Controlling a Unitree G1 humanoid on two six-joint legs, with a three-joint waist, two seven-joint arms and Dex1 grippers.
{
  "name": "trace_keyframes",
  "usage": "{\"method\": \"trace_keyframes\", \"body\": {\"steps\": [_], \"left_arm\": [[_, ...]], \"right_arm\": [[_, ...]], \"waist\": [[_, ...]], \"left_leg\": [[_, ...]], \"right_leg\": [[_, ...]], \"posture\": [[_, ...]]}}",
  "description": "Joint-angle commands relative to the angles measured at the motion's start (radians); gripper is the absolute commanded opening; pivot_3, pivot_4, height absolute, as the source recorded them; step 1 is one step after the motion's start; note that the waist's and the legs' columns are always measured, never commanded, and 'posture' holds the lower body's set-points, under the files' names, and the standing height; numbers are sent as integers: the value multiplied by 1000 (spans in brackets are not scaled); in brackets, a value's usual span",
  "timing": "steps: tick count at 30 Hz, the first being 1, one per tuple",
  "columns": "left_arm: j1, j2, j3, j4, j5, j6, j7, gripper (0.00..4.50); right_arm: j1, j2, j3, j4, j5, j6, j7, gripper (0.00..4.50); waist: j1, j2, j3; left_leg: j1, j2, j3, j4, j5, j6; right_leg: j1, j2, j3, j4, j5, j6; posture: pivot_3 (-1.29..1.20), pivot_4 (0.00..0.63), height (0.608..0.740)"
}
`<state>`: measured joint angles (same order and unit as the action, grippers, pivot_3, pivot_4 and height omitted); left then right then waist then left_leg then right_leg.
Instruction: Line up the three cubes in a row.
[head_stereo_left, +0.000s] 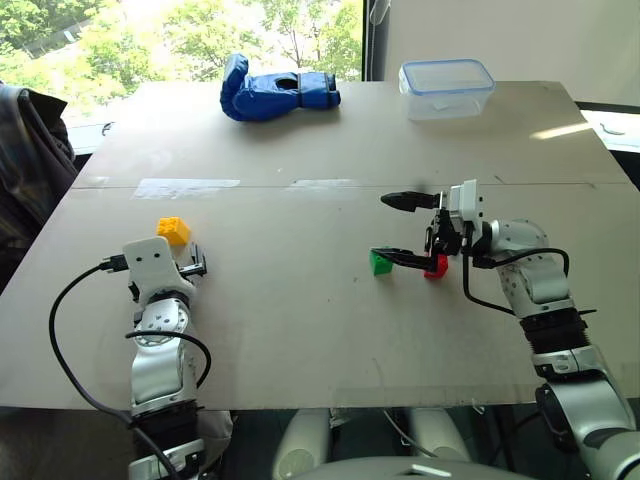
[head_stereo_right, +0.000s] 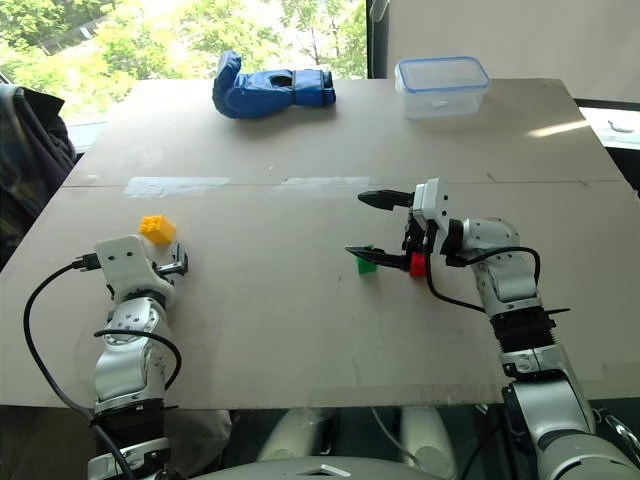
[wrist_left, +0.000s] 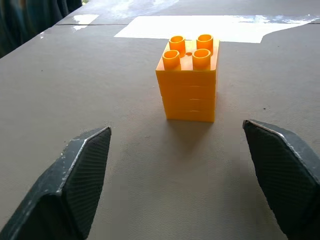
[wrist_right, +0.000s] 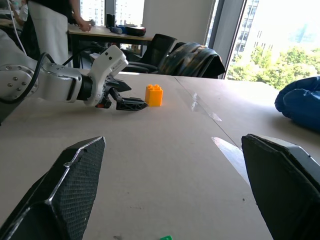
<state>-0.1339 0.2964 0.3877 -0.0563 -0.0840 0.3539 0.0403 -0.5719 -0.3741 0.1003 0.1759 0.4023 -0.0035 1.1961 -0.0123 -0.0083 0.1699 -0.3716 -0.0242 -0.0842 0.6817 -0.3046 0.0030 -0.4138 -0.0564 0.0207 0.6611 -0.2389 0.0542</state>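
The yellow cube is set on the table just ahead of the left gripper, whose fingers are spread apart. Being light, stiff and smooth, it is best pinched across its flat sides.

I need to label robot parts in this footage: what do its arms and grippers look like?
Both arms are silver-grey jointed metal segments with black bands at the joints. A loose black cable loops beside each forearm. Each wrist carries a white block-shaped housing. The left gripper and right gripper each have two black tapered fingers with finely cross-hatched pads.
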Motion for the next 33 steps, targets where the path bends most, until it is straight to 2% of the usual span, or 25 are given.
{"method": "trace_keyframes", "body": {"steps": [1,11,19,22,23,24,25,28,33], "left_arm": [[-36,63,-7,38,1,-33,-54,4446],[-72,146,-24,212,12,-127,-148,4446],[-104,158,-26,288,-9,-177,-177,4446],[-114,151,-23,303,-15,-180,-170,3720],[-118,149,-19,312,-21,-180,-168,3269],[-123,148,-13,327,-30,-183,-168,3092],[-128,145,-3,344,-45,-189,-171,2528],[-134,154,18,407,-76,-217,-191,1300],[-150,173,14,425,-124,-270,-284,1233]], "right_arm": [[-4,3,-18,-32,13,-7,-7,4500],[-17,14,-30,-46,37,94,-68,4500],[-17,5,-17,-38,14,92,-62,4500],[-17,7,-17,-36,8,85,-61,4500],[-16,7,-18,-36,7,83,-62,4500],[-16,7,-19,-36,6,82,-62,4500],[-15,7,-19,-36,5,80,-63,4500],[-12,4,-22,-34,2,74,-62,4500],[11,-23,-45,-40,15,86,-63,4500]], "waist": [[0,0,0],[-1,0,0],[-1,0,0],[-1,0,0],[-1,0,0],[-1,0,0],[-1,0,0],[-3,0,0],[-3,1,0]], "left_leg": [[0,0,0,0,0,0],[0,0,0,-1,0,0],[0,0,0,-1,0,0],[0,0,0,-1,0,0],[0,0,0,-1,0,0],[0,0,0,-1,0,0],[0,0,0,-1,0,0],[0,0,0,-1,0,0],[1,0,0,-1,0,0]], "right_leg": [[0,1,-1,0,0,0],[0,-1,0,0,0,0],[0,-1,0,-1,0,0],[0,-1,-1,0,0,0],[0,-1,-1,0,0,0],[0,-1,0,0,0,0],[0,-1,-1,0,0,0],[-1,-1,0,0,0,0],[-1,-1,0,0,0,0]], "posture": [[0,150,740],[0,150,740],[0,150,740],[0,150,740],[0,150,740],[0,150,740],[0,150,740],[0,150,740],[0,150,740]]}}
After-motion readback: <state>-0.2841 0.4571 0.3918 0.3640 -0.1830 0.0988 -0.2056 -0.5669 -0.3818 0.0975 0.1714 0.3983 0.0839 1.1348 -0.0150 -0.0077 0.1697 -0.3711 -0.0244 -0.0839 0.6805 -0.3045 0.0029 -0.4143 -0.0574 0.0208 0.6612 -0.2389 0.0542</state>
